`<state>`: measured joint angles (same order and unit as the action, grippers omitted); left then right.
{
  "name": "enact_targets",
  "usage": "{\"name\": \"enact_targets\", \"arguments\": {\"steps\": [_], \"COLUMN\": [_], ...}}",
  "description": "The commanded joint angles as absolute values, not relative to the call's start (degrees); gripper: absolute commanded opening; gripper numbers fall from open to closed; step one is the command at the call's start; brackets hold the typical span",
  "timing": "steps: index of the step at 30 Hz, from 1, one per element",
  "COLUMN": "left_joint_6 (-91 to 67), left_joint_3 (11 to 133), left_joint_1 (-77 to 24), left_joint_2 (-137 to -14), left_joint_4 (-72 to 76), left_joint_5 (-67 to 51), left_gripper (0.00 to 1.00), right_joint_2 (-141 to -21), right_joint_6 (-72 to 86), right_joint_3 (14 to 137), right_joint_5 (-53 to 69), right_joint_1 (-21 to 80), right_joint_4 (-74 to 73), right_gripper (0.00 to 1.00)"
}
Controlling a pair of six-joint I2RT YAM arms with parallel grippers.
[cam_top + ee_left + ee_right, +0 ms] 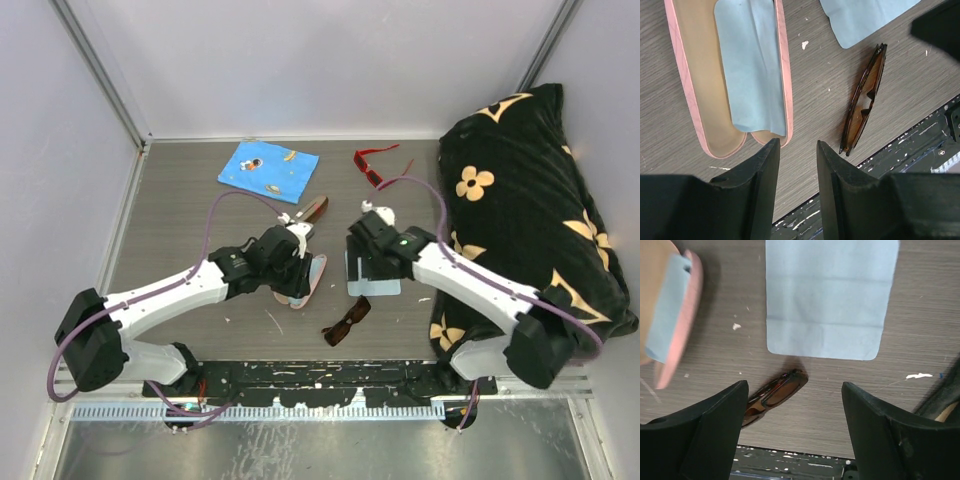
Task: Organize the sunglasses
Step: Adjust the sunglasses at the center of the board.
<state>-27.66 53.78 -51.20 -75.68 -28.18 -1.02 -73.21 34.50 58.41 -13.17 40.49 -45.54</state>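
The dark brown sunglasses [346, 320] lie folded on the table near the front edge. They also show in the left wrist view [864, 102] and the right wrist view [774, 396]. The red sunglasses [372, 165] lie at the back of the table, far from both arms. My left gripper [299, 268] hovers over the open pink case [308, 288]; its jaws [797, 150] are apart and empty. My right gripper [363, 260] hovers over a light blue cloth [373, 282], wide open and empty [795, 392], with the brown sunglasses just inside its left finger [722, 420].
The pink case [687, 100] holds a light blue cloth [755, 65]. A slim brown-and-black case [313, 209] lies behind the left gripper. A blue patterned cloth [268, 168] lies at the back. A black flowered cushion [530, 210] fills the right side.
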Motion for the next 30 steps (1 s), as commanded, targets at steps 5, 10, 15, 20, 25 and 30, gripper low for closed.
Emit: {"name": "enact_targets", "arguments": {"steps": [5, 10, 15, 20, 25, 30], "left_joint_6": [-27.01, -26.39, -26.15, -25.69, -25.51, -25.49], "left_joint_3": [52.63, 52.22, 51.74, 51.51, 51.32, 51.11], "left_joint_1": [-51.09, -51.11, -51.08, -51.12, -51.13, -51.10], "left_joint_2": [-70.97, -70.31, -69.90, -69.63, -68.96, -68.81], "left_joint_4": [-27.42, -27.52, -27.24, -27.42, -27.99, -27.96], "left_joint_5": [-0.11, -0.16, 0.08, 0.25, 0.80, 0.94], "left_gripper": [0.37, 0.37, 0.37, 0.37, 0.37, 0.38], "right_joint_2": [-85.26, -89.00, -90.91, -93.69, -95.53, -96.39], "right_joint_6": [36.43, 37.61, 39.80, 41.01, 41.52, 42.33], "right_joint_3": [61.90, 62.49, 61.83, 61.92, 62.03, 61.40], "right_joint_5": [-18.11, -17.80, -17.69, -18.34, -17.99, -16.60], "right_joint_1": [46.53, 47.84, 48.76, 49.37, 49.81, 49.89], "right_joint_4": [-46.84, -47.43, -47.66, -47.55, -47.97, -48.11], "right_gripper": [0.84, 0.84, 0.81, 0.73, 0.72, 0.67]}}
